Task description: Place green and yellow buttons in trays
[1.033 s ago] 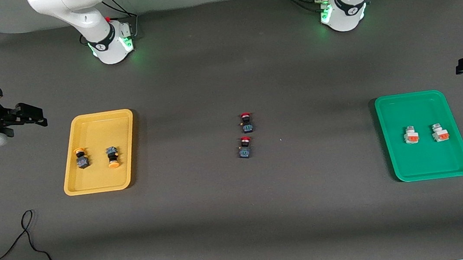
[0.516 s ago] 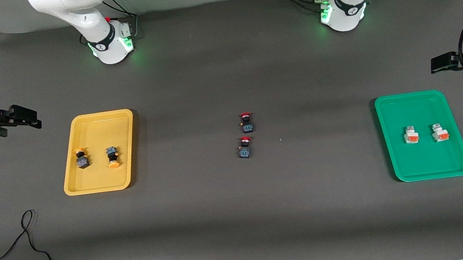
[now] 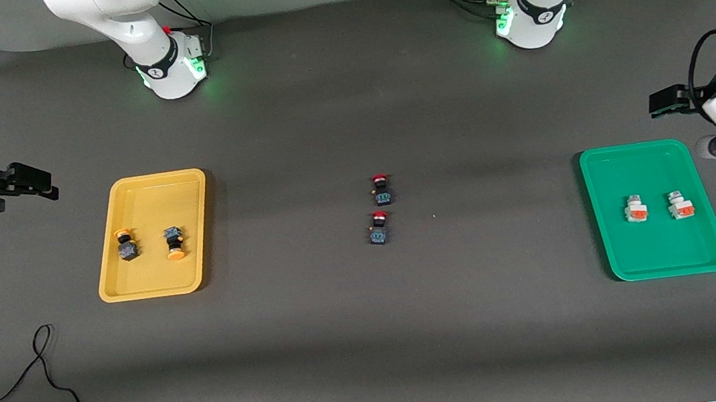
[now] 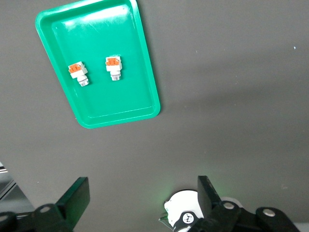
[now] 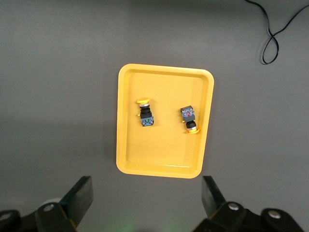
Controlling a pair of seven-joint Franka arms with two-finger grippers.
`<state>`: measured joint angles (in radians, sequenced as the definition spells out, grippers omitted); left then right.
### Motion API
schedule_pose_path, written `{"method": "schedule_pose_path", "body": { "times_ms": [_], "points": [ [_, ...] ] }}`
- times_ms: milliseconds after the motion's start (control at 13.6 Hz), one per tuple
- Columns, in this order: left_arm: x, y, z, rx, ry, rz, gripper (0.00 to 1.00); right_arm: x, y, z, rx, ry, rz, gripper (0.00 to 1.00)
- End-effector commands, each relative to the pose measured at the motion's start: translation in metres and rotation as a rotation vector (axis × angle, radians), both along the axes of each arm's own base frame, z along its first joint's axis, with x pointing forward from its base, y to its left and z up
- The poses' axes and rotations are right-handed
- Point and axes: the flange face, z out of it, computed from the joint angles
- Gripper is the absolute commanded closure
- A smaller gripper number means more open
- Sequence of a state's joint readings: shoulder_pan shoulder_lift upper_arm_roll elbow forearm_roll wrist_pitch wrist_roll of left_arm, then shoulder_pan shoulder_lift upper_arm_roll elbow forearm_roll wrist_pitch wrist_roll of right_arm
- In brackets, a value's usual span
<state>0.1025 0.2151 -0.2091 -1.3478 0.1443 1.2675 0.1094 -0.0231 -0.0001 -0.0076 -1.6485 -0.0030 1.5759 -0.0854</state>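
Note:
The yellow tray [image 3: 156, 200] holds two black buttons with orange-yellow caps [image 3: 126, 244] [image 3: 174, 242]. The green tray [image 3: 660, 247] holds two white buttons with orange patches [image 3: 635, 209] [image 3: 680, 205]. My right gripper [image 3: 32, 181] is open and empty, up over the table at the right arm's end, apart from the yellow tray. My left gripper [image 3: 667, 102] is open and empty, up over the table beside the green tray. The right wrist view shows the yellow tray [image 5: 164, 150] with both its buttons, and the left wrist view shows the green tray [image 4: 111, 101] with both of its.
Two black buttons with red caps [image 3: 382, 189] [image 3: 379, 227] lie on the dark mat mid-table. A loose black cable [image 3: 47, 371] curls near the front edge at the right arm's end. Both arm bases [image 3: 170, 64] [image 3: 532, 16] stand along the top.
My left gripper and wrist have moved into view toward the table's middle, beside the green tray. My right gripper has drawn back a little toward its end of the table. The buttons have not moved.

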Motion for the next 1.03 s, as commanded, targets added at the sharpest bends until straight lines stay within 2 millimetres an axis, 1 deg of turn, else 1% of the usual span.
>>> {"method": "schedule_pose_path", "body": {
  "times_ms": [0,148,221,295,443,516,590,664,738,811,885,959],
  "points": [
    [-0.007,-0.01,0.012,0.0,-0.029,0.023,0.01,0.001,0.001,0.009,-0.015,-0.02,-0.06,0.0],
    [-0.007,-0.005,0.013,-0.014,-0.032,0.053,0.01,0.002,0.001,0.009,-0.016,-0.024,-0.068,0.0],
    [-0.009,-0.007,0.012,-0.018,-0.037,0.05,0.01,0.002,0.001,0.01,-0.016,-0.025,-0.068,0.0],
    [-0.015,-0.006,0.012,-0.027,-0.064,0.046,0.01,0.002,0.001,0.01,-0.016,-0.024,-0.068,0.0],
    [-0.043,0.002,-0.001,-0.055,-0.14,0.036,0.01,0.002,0.001,0.011,-0.016,-0.027,-0.068,0.0],
    [-0.053,0.003,-0.008,-0.063,-0.154,0.033,0.01,0.002,0.001,0.01,-0.016,-0.024,-0.068,0.0],
    [-0.058,0.004,-0.011,-0.065,-0.164,0.032,0.01,0.002,0.001,0.011,-0.016,-0.025,-0.068,0.0],
    [-0.06,0.005,-0.015,-0.068,-0.175,0.032,0.01,0.003,0.001,0.01,-0.016,-0.025,-0.068,0.0],
    [-0.06,0.0,-0.018,-0.069,-0.189,0.022,0.01,0.002,0.001,0.01,-0.016,-0.024,-0.068,0.0],
    [-0.058,-0.004,-0.016,-0.068,-0.206,0.02,0.01,0.003,0.001,0.009,-0.016,-0.022,-0.068,0.0],
    [-0.051,-0.006,-0.012,-0.07,-0.234,0.02,0.0,0.003,0.001,0.009,-0.016,-0.022,-0.068,0.0],
    [-0.041,-0.01,-0.011,-0.072,-0.255,0.012,0.0,0.003,0.001,0.009,-0.016,-0.022,-0.068,0.0]
  ]
}}
